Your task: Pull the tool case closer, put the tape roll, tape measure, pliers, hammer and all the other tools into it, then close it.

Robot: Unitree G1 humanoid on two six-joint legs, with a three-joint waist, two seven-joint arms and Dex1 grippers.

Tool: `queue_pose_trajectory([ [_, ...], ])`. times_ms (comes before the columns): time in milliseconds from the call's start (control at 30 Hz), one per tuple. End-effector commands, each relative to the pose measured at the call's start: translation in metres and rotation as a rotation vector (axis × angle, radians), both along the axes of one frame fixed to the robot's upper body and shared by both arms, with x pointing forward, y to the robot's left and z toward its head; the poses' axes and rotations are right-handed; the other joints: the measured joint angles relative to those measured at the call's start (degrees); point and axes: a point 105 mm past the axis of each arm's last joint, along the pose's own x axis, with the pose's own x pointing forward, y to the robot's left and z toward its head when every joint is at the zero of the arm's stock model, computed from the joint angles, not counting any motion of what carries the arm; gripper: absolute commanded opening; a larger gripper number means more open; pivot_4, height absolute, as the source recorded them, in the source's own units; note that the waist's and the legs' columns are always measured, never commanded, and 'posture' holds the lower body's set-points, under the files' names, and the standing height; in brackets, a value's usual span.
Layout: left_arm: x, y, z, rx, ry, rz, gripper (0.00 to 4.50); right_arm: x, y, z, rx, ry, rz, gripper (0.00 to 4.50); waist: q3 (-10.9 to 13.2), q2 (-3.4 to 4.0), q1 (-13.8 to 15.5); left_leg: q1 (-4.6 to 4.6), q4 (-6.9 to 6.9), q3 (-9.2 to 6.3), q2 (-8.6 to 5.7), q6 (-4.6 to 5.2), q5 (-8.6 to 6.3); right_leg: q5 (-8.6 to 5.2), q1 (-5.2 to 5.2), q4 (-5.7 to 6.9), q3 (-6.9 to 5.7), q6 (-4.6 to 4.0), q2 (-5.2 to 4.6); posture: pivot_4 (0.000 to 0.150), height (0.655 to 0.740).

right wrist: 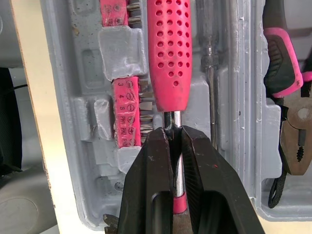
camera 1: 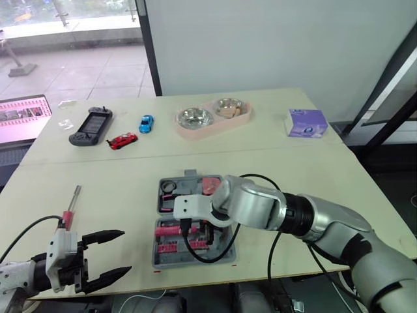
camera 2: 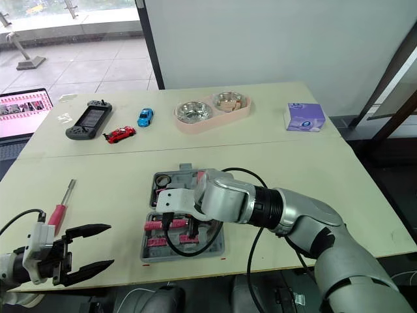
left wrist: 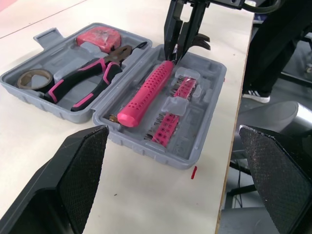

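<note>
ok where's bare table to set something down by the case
Free: between the tool case and the screwdriver, and the strip between the case and the pink bowl tray. Crowded: inside the case, where the right pincer clamps the pink-handled tool.

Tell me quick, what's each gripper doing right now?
Left gripper: open, empty.
Right gripper: closed on the shaft of the pink-handled tool.

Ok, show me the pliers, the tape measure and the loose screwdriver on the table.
pliers (left wrist: 119, 53), left wrist view, on the metal jaws.
tape measure (left wrist: 100, 36), left wrist view, on its red top.
screwdriver (camera 2: 58, 214), right eye view, on its red handle.
</note>
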Motion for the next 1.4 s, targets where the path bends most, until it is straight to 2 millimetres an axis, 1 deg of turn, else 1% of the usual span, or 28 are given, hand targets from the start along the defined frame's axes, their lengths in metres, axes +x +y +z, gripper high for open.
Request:
queue_pose_trajectory([
  [33,-0.001,-0.001,0.001,0.008,-0.013,-0.010,4.50,0.002,0.005,0.007,0.012,-0.037,0.026,0.06,0.0,0.00,0.0,0.00,0.00,0.00,0.00,0.00,0.00,0.00,0.00,0.00,0.00,0.00,0.00,0.150,0.7360],
  [267,-0.002,-0.001,0.000,0.006,-0.012,-0.009,4.50,0.004,0.001,-0.004,-0.029,-0.040,0.019,0.06,0.0,0.00,-0.1,0.01,-0.01,0.00,0.00,0.00,0.00,0.00,-0.01,0.01,0.00,0.00,0.00,0.150,0.7360],
  [500,-0.004,-0.003,-0.001,0.002,-0.011,-0.009,4.50,0.002,0.003,-0.008,-0.036,-0.031,0.020,0.06,0.0,-0.01,-0.1,0.01,0.00,0.00,0.00,0.00,0.00,0.00,-0.01,0.01,0.00,0.00,0.00,0.150,0.7360],
  [867,-0.005,-0.003,-0.001,0.000,-0.008,-0.008,4.50,0.000,0.013,-0.007,-0.015,-0.030,0.029,0.06,0.0,-0.02,-0.3,0.05,-0.01,-0.01,0.01,0.00,0.00,0.02,0.00,0.03,0.00,-0.03,0.03,0.150,0.7360],
  [1200,-0.003,-0.002,0.000,0.004,-0.009,-0.006,4.50,0.001,0.019,-0.003,0.011,-0.034,0.027,0.06,0.0,-0.02,-1.3,0.06,-0.01,-0.02,0.02,0.00,0.00,0.03,0.00,0.06,0.00,-0.04,0.04,0.150,0.7360],
  [1267,-0.002,-0.002,0.000,0.005,-0.010,-0.006,4.50,0.000,0.021,0.000,0.034,-0.029,0.024,0.90,0.0,-0.02,-1.4,0.06,-0.01,-0.03,0.02,0.00,0.00,0.03,-0.01,0.06,0.00,-0.04,0.04,0.150,0.7360],
  [1300,-0.002,-0.002,0.000,0.005,-0.010,-0.006,4.50,0.000,0.022,0.003,0.051,-0.025,0.021,1.18,0.0,-0.01,-1.4,0.05,-0.01,-0.03,0.02,0.00,0.00,0.03,-0.02,0.07,0.00,-0.04,0.04,0.150,0.7360],
  [1333,-0.002,-0.001,0.000,0.006,-0.010,-0.006,4.50,-0.001,0.024,0.005,0.062,-0.023,0.019,1.64,0.0,-0.01,-1.4,0.04,-0.01,-0.03,0.02,0.00,0.00,0.03,-0.04,0.07,0.00,-0.04,0.04,0.150,0.7360],
  [1367,-0.002,-0.001,0.001,0.006,-0.010,-0.007,4.50,0.000,0.026,0.007,0.080,-0.025,0.014,2.19,0.0,-0.01,-1.4,0.03,-0.01,-0.03,0.02,0.00,0.00,0.03,-0.04,0.07,0.00,-0.04,0.04,0.150,0.7360],
  [1400,-0.001,-0.001,0.001,0.006,-0.010,-0.007,4.50,0.001,0.027,0.010,0.095,-0.026,0.013,2.48,0.0,-0.01,-1.4,0.02,-0.01,-0.03,0.02,0.00,0.00,0.03,-0.05,0.06,0.00,-0.04,0.03,0.150,0.7360],
])
